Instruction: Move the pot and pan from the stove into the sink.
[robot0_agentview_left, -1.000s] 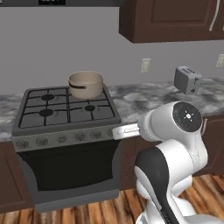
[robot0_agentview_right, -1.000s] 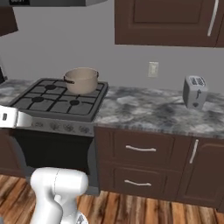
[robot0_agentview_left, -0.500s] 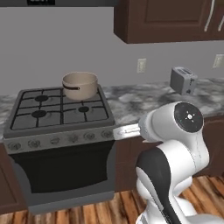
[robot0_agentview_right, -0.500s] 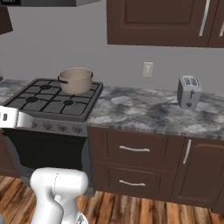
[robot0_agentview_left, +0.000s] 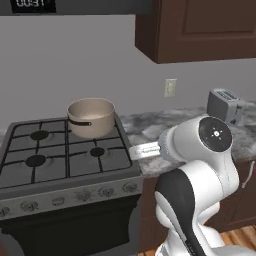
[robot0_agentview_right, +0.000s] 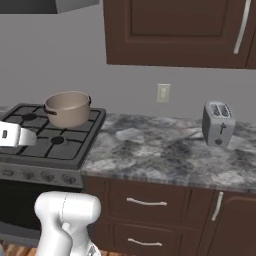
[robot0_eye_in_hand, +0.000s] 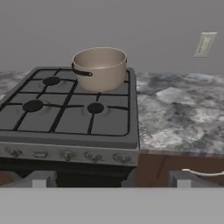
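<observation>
Resting on stove (robot0_eye_in_hand: 70, 118) back-right burner, pot (robot0_eye_in_hand: 100, 68) well beyond spread, empty fingers (robot0_eye_in_hand: 39, 179)

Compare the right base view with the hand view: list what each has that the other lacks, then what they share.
The right base view alone has the toaster on the counter and the upper cabinets. The hand view alone has both fingertips of the open tool, aimed at the stove front. Both have the pot on the back right burner of the stove, the wall outlet and the marbled counter.
</observation>
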